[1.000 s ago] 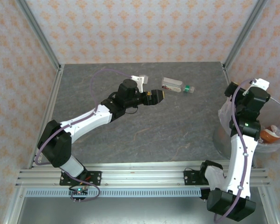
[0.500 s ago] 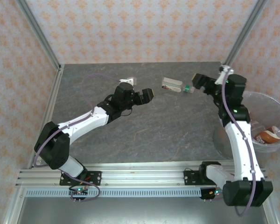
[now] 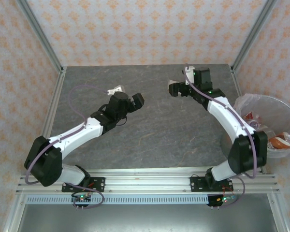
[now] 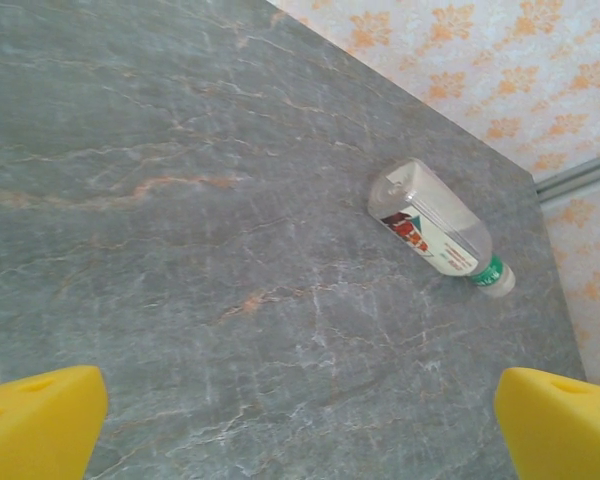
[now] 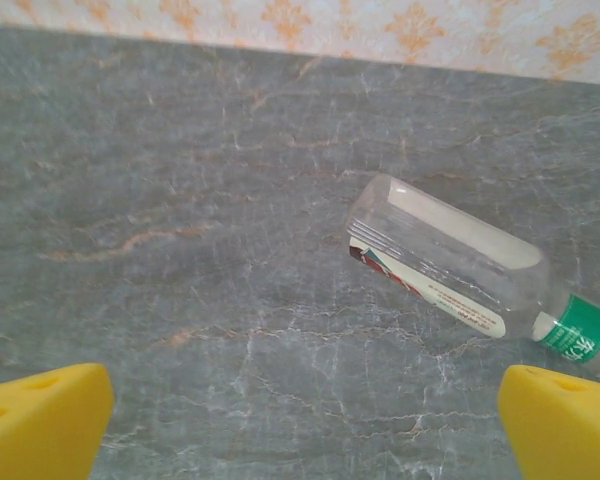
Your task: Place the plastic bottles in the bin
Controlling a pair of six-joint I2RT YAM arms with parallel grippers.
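1. Right gripper [image 5: 302, 425]: the jaws stand wide apart and hold nothing. You see its yellow fingertips [image 5: 42, 412] at the two lower corners of the right wrist view, with bare grey surface [image 5: 180, 200] between them.
2. Ahead of the right gripper and right of centre, a clear plastic bottle [image 5: 445, 262] lies on its side on the surface. Its base points up and to the left. Its green-banded neck runs toward the right edge of the view. The label is white with red print. The bottle is apart from both fingertips.
3. In the top view, the right arm stretches from its base to the far middle of the surface.
4. Left gripper [image 4: 300, 425]: the jaws stand wide apart and are empty. In the left wrist view the same plastic bottle lies well ahead, up and to the right of centre, near the far edge of the surface.
5. In the top view, the left gripper hangs over the middle-left of the surface and points toward the right gripper. Bare surface lies between the two.
6. The bin [image 3: 273, 100] stands at the right edge of the surface, beside the right arm. It is lined with a translucent bag. An orange-labelled bottle [image 3: 280, 141] lies inside it near the right wall.
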